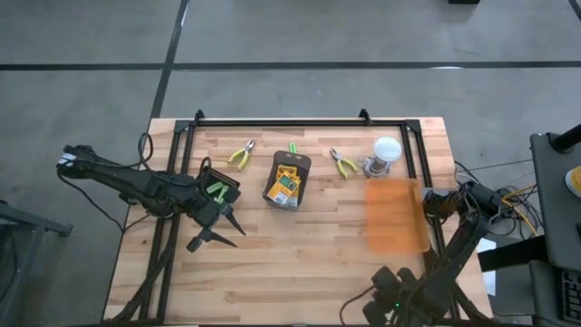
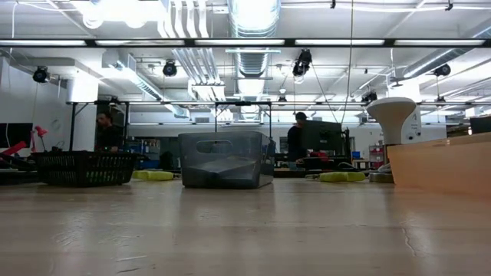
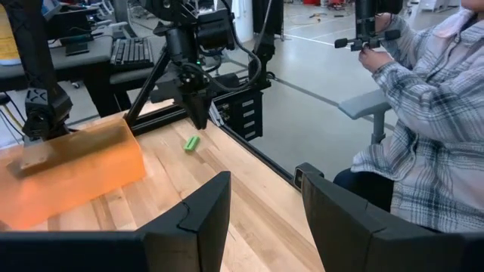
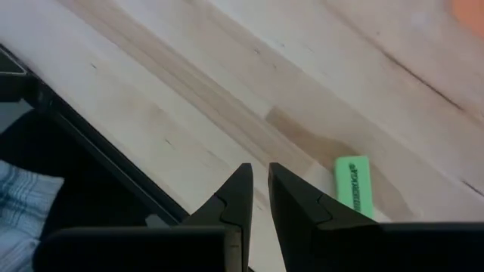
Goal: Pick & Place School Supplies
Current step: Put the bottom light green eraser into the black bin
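A dark grey tray (image 1: 287, 179) at the table's middle holds yellow-and-green crayon boxes (image 1: 285, 182). A green stick (image 1: 292, 147) lies just behind it. Two pliers with yellow-green handles (image 1: 241, 156) (image 1: 343, 163) lie left and right of the tray. Another green stick (image 3: 192, 143) (image 4: 354, 185) lies on the wood near the table's near right edge. My right gripper (image 3: 198, 121) (image 4: 255, 193) hangs shut just above the table beside this stick, pointing steeply down, touching nothing. My left gripper (image 1: 238, 234) (image 3: 265, 219) is open and holds nothing, raised over the table's left part.
A white flared thing with a round top (image 1: 385, 153) stands at the back right. An orange translucent box (image 1: 396, 216) (image 3: 68, 177) lies in front of it. A black frame (image 1: 300, 121) runs along the table's far edge and sides. A person in a plaid shirt (image 3: 423, 136) sits beyond the near edge.
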Robot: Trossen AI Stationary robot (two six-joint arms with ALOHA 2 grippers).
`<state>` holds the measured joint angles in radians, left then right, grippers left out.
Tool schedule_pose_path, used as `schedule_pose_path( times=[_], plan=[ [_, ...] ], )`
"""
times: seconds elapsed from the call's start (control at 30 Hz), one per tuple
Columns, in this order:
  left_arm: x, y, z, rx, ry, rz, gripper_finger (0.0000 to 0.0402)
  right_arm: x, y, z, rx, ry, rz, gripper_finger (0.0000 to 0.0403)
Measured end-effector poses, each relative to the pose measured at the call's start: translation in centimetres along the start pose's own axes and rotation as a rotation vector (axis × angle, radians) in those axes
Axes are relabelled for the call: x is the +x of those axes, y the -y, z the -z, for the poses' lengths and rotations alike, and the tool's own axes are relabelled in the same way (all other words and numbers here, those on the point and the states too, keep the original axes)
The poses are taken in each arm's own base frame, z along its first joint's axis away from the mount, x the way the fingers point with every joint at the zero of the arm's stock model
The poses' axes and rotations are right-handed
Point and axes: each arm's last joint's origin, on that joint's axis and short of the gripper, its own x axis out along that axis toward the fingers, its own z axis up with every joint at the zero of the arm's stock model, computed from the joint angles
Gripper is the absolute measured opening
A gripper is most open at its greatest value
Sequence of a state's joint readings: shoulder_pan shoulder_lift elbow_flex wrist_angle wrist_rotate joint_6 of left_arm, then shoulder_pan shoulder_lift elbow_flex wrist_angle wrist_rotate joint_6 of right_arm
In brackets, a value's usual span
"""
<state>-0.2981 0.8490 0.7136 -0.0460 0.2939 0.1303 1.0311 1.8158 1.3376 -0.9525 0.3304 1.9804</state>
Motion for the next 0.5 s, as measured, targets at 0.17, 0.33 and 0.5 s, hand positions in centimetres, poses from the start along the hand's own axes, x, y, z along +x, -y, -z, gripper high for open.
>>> schedule_pose_path(
  times=[0.17, 0.33, 0.5],
  plan=[
    [0.0, 0.0, 0.0, 0.0, 0.0, 0.0, 0.017, -0.2, 0.5, 0.9, 0.041, -0.033, 0.02, 0.0048],
    [0.0, 0.0, 0.0, 0.0, 0.0, 0.0, 0.017, -0.2, 1.3, 1.3, 0.03, -0.026, 0.061, 0.0077],
    [0.0, 0.0, 0.0, 0.0, 0.0, 0.0, 0.017, -0.2, 1.8, 1.3, 0.008, -0.031, 0.105, 0.011]
  ],
)
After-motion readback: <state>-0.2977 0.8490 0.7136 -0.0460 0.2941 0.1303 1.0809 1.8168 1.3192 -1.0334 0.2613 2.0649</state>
